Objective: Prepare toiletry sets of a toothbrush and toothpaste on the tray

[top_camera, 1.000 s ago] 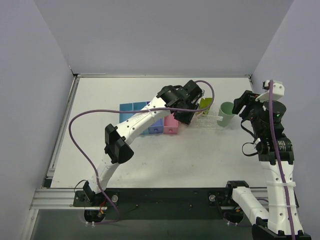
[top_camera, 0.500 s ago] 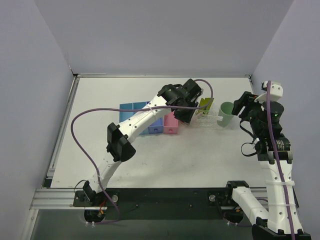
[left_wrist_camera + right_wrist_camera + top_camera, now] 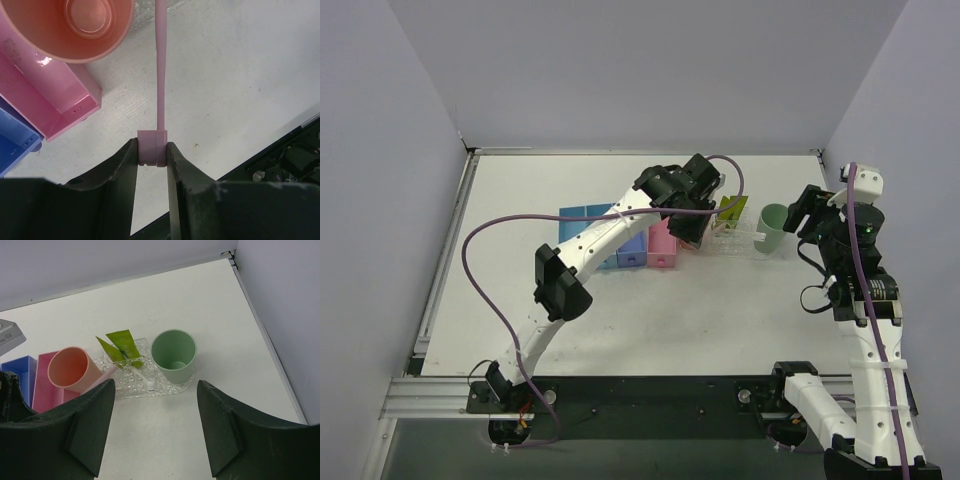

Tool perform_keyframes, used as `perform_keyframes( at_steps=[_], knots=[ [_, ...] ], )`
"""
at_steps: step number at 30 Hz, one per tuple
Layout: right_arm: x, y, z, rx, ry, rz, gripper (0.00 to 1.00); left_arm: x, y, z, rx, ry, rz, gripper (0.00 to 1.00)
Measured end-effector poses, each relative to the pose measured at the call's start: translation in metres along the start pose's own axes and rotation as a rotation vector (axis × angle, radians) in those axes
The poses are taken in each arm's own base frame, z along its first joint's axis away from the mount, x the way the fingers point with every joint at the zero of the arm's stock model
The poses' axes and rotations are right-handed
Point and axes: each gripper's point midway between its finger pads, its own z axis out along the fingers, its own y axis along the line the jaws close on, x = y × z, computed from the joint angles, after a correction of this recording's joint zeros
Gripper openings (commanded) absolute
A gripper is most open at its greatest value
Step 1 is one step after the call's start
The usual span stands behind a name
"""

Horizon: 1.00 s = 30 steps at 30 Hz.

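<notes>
The left gripper (image 3: pixel 152 150) is closed snugly on the squared butt of a pink toothbrush (image 3: pixel 161 75). It is a thin, smooth plastic stick, and its long axis runs straight out from the fingers, well above the white table (image 3: pixel 240 75), toward the tray (image 3: pixel 125 389). From the right wrist view its far tip just reaches the tray's edge by the tubes; I can't make out bristles. The tray is clear, knobbly plastic, oblong with rounded corners. On it a green cup (image 3: pixel 174 355) stands upright at one end. Two flat lime toothpaste tubes (image 3: pixel 125 342) lie fanned apart at the back, and a white toothbrush (image 3: pixel 140 376) lies slantwise, its thick handle end toward the near rim in front of the green cup. A salmon-pink cup (image 3: pixel 72 369) stands mouth up at the tray's other end, next to the glossy pink box (image 3: pixel 60 95) and a blue bin (image 3: pixel 15 145); whether it sits on the tray I can't tell. The right gripper (image 3: pixel 155 427) hangs back from the tray, spread wide and holding nothing.
</notes>
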Motion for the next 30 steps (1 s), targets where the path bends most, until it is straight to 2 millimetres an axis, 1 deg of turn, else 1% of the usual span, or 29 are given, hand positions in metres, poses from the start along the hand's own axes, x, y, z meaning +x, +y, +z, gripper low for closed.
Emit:
perform_keyframes(
  at_steps=[4,11,26,30],
  knots=[
    [0.002,-0.001,0.001,0.006,0.003,-0.003,0.62,-0.001,-0.002,0.002,0.009,0.000,-0.001,0.00],
    [0.002,-0.002,0.001,0.011,0.005,-0.007,0.62,0.003,-0.002,0.011,0.016,0.024,-0.004,0.00],
    [0.008,-0.005,0.003,0.023,0.016,-0.026,0.63,0.001,-0.003,0.011,0.024,0.019,-0.020,0.00],
    [0.010,-0.006,0.004,0.028,0.021,-0.029,0.63,-0.002,-0.002,0.015,0.031,0.017,-0.032,0.00]
  ],
)
